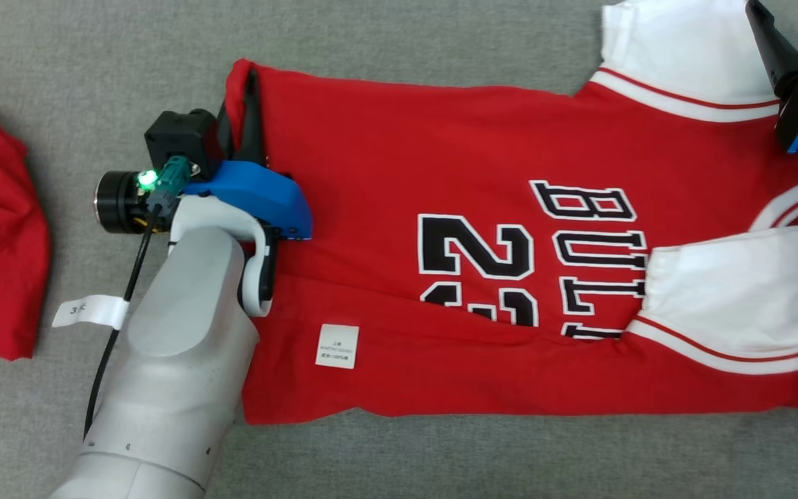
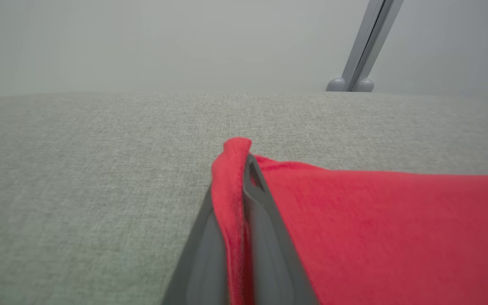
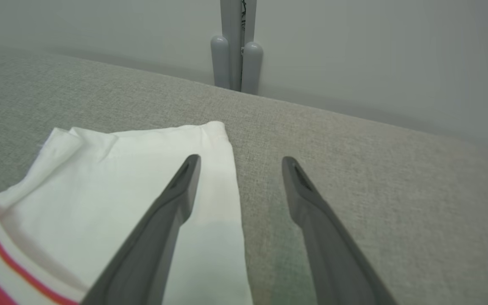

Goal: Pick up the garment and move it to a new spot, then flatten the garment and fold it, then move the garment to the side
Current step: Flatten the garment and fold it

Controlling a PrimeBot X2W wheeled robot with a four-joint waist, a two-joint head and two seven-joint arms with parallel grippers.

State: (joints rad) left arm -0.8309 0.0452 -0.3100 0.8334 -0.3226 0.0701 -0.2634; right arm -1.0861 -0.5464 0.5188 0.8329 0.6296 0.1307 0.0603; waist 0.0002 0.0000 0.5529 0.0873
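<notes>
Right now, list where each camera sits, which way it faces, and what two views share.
Head view: above, looking down at the red jersey on the grey surface; the left forearm, left gripper and right gripper show.
Left wrist view: low, along that gripper's fingers, shut on the hem corner, facing a wall.
Right wrist view: along the open right gripper's fingers, straddling the white sleeve edge.
Shared: head and left wrist views both show the clamped hem corner.
</notes>
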